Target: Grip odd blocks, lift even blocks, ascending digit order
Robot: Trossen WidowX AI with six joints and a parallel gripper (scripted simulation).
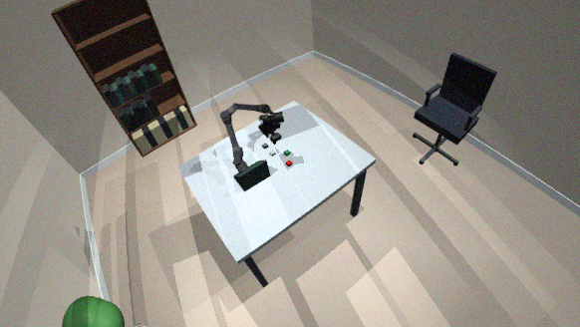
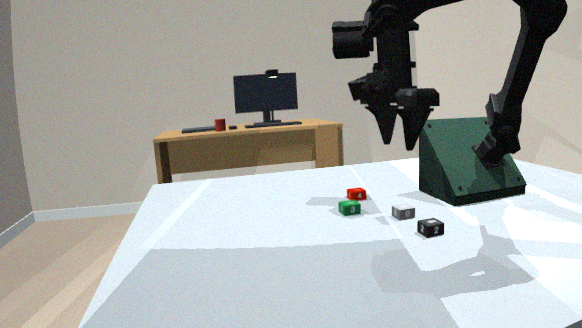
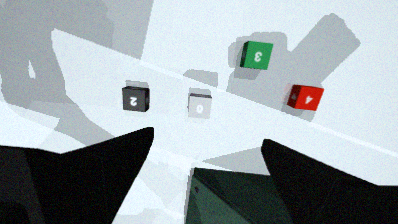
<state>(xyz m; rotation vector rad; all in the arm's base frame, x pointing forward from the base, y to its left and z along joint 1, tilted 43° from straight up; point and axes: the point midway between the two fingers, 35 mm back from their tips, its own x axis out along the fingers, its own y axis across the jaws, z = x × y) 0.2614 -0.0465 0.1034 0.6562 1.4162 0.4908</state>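
Note:
A grey block (image 2: 403, 212) (image 3: 200, 106) (image 1: 272, 153) shows 0. A black block (image 2: 430, 228) (image 3: 135, 98) (image 1: 265, 146) shows 2 and lies beside it. A green block (image 2: 349, 208) (image 3: 257, 55) (image 1: 287, 153) shows 3. A red block (image 2: 356, 194) (image 3: 305, 97) (image 1: 289, 163) shows 4. All four sit apart on the white table (image 1: 319, 174) (image 2: 200, 220). My gripper (image 2: 398, 146) (image 3: 208, 138) is open and empty, well above the table. In the wrist view the grey block appears ahead of the gap between the fingertips.
The dark green wedge-shaped base (image 1: 252, 175) (image 2: 470, 165) (image 3: 230, 197) carries the arm and stands on the table near the grey and black blocks. Farther off are a desk (image 2: 240, 155) with a monitor (image 2: 265, 93), a bookshelf (image 1: 112, 62) and an office chair (image 1: 448, 107).

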